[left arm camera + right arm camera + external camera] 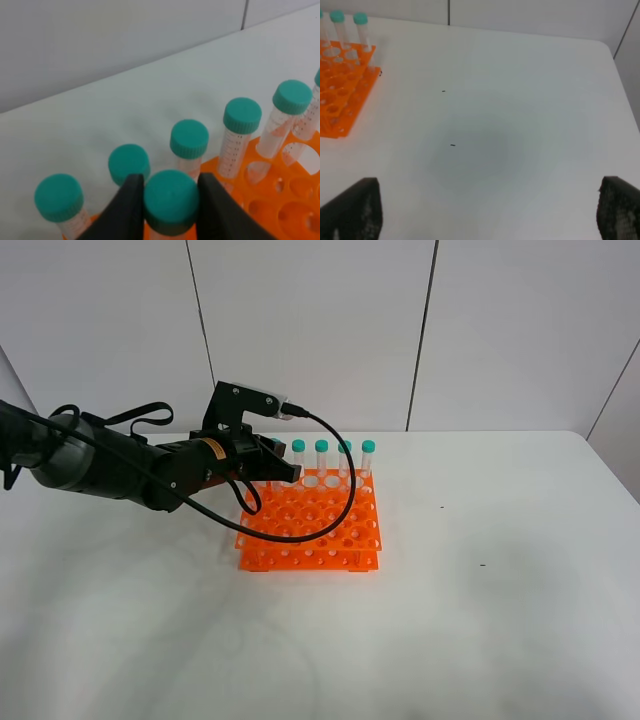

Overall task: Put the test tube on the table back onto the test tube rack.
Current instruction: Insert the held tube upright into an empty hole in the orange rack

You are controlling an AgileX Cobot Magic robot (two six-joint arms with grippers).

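Observation:
My left gripper (281,472) is over the back left part of the orange test tube rack (320,530). In the left wrist view the gripper (171,178) is shut on the teal cap of a test tube (171,202), held upright; its lower end is hidden. Several other teal-capped tubes (189,139) stand in the rack's back row (344,455). The rack also shows in the left wrist view (280,205). My right gripper (490,212) is open and empty above bare white table (480,620); it does not show in the exterior view.
The rack (340,95) lies far off to one side in the right wrist view. A black cable (340,500) from the left arm loops over the rack. Small dark specks (482,564) mark the tabletop. A grey panelled wall stands behind the table.

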